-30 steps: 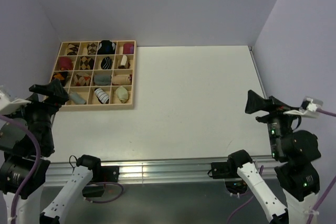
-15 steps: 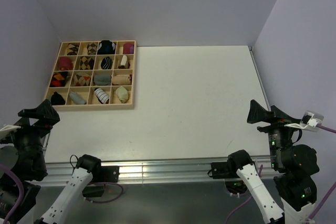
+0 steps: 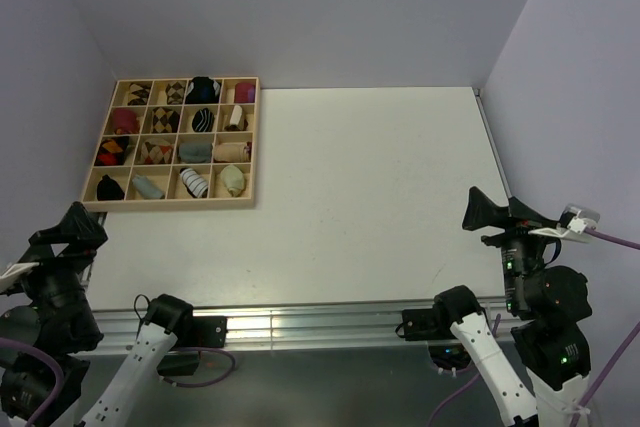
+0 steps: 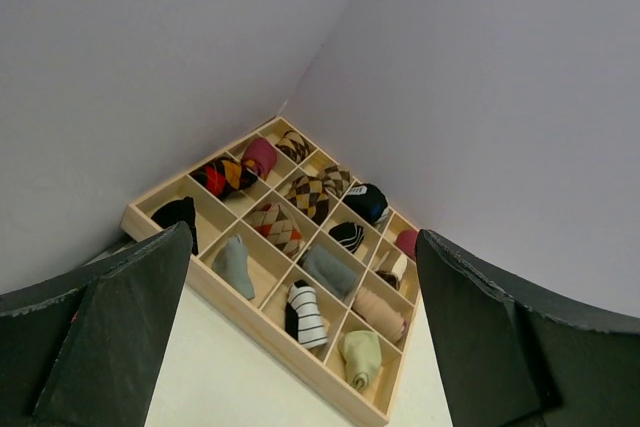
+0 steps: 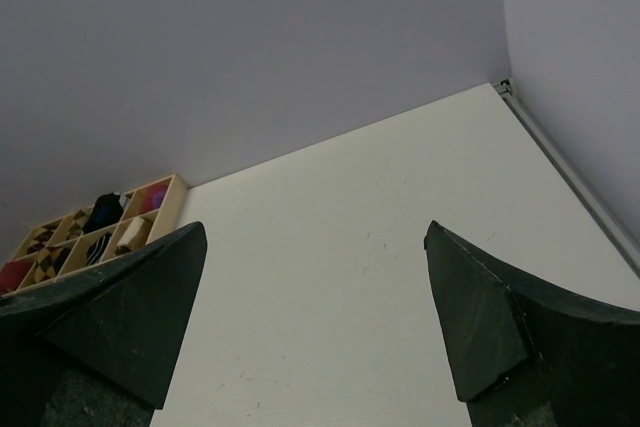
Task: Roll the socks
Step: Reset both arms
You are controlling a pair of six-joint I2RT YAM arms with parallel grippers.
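Both arms are now drawn back toward their bases, left tool (image 3: 72,227) and right tool (image 3: 472,209) spread and empty, while striped sock (image 3: 194,182) and green sock (image 3: 232,179) are seen in the tray (image 3: 170,204), so the rolling is judged done.

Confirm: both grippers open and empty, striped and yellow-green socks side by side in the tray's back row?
Wrong row: the top external view shows the striped sock and yellow-green sock side by side in the near row of the tray. The left gripper and right gripper are open and empty.
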